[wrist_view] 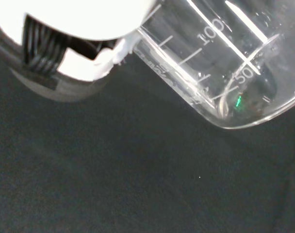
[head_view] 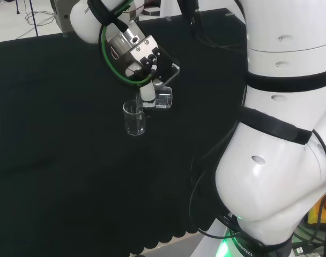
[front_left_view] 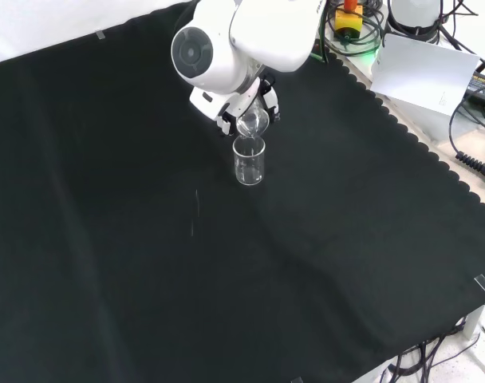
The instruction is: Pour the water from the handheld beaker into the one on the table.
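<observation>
Glass, clear and cylindrical: the table beaker [front_left_view: 249, 160] stands upright on matte black cloth [front_left_view: 147, 263]. At its twelve o'clock in the front view, the hand [front_left_view: 246, 108], fingers curled round the graduated handheld beaker [wrist_view: 220, 63], tips it steeply over the rim.

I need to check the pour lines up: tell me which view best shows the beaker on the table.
The front view: the standing beaker is upright and whole, with the held beaker tipped just above its rim. The head view also shows it, clear but farther from centre. The wrist view gives the held beaker's wall instead.
</observation>
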